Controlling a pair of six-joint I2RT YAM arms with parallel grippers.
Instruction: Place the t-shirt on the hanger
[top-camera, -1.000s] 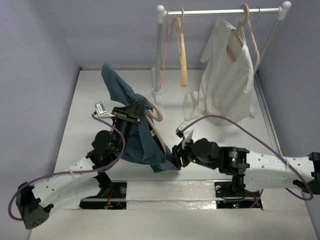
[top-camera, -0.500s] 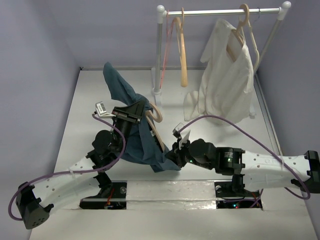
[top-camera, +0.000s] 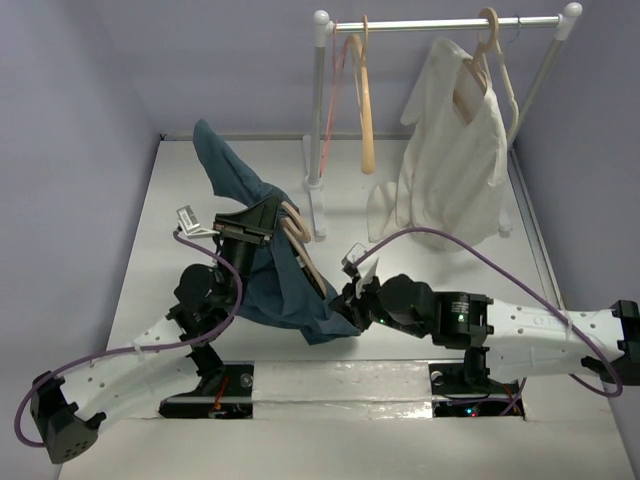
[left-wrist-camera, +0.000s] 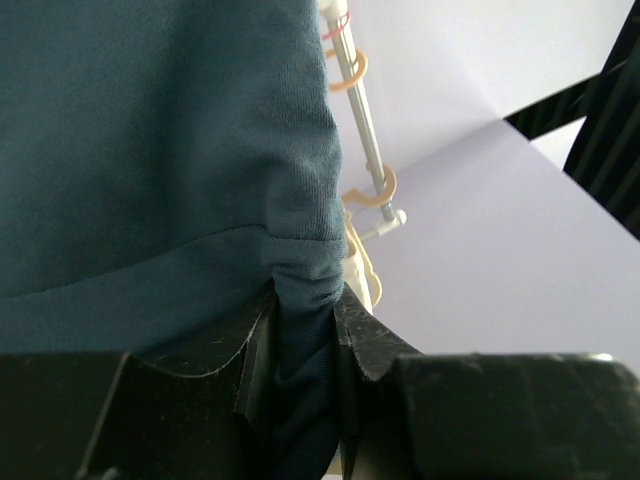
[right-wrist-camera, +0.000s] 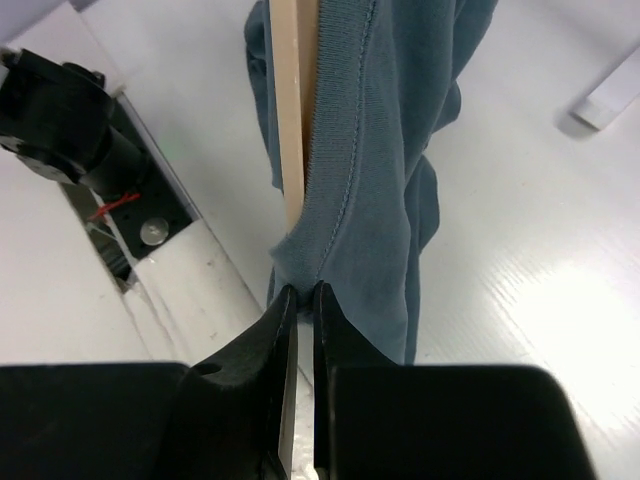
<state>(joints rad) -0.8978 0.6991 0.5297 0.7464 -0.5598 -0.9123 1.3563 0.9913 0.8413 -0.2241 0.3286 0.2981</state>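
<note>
The dark teal t-shirt (top-camera: 270, 290) hangs bunched between my two grippers above the table, with one end sticking up at the back left. The pale tan hanger (top-camera: 297, 222) is inside it; its hook shows by the left gripper and one arm slopes down towards the right gripper. My left gripper (top-camera: 268, 215) is shut on a fold of the t-shirt (left-wrist-camera: 150, 150), which fills the left wrist view and is pinched at the gripper (left-wrist-camera: 305, 320). My right gripper (top-camera: 338, 315) is shut on the t-shirt's (right-wrist-camera: 390, 150) lower edge. In the right wrist view the gripper (right-wrist-camera: 303, 295) sits just below the hanger arm (right-wrist-camera: 290, 110).
A white clothes rack (top-camera: 440, 22) stands at the back right. On it hang a yellow-orange hanger (top-camera: 366, 120), a thin pink hanger (top-camera: 335, 90) and a cream-white garment (top-camera: 450, 150). The rack's left post foot (top-camera: 313, 195) is just behind the t-shirt.
My left gripper has moved a little back and left, lifting the t-shirt and the hanger hook with it. My right gripper has shifted slightly left, and has closed on the lower edge.
</note>
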